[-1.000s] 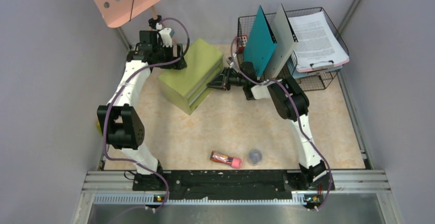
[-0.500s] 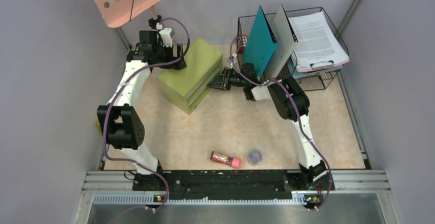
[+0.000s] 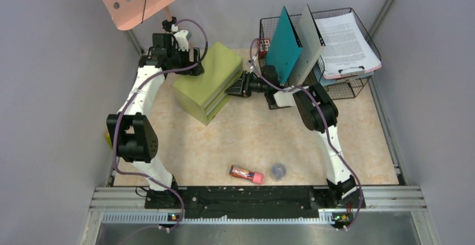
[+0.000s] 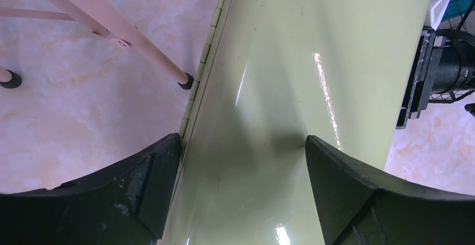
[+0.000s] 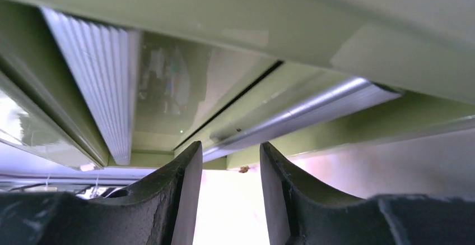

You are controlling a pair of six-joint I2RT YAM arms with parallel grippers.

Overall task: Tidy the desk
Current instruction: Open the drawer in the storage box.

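Shifted slightly rearward since a second ago, fingers parting: right gripper, forearm level, at front of olive-green rectangular drawer box on beige marble-patterned desk. Left wrist view: left gripper pointed down, spread wide over box lid, possibly touching. Right wrist view: narrow gap, nothing between.

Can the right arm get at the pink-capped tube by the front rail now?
Probably yes: the tube lies on bare desk, nothing over it; the right claw, at the drawer box, would just need to fold back.
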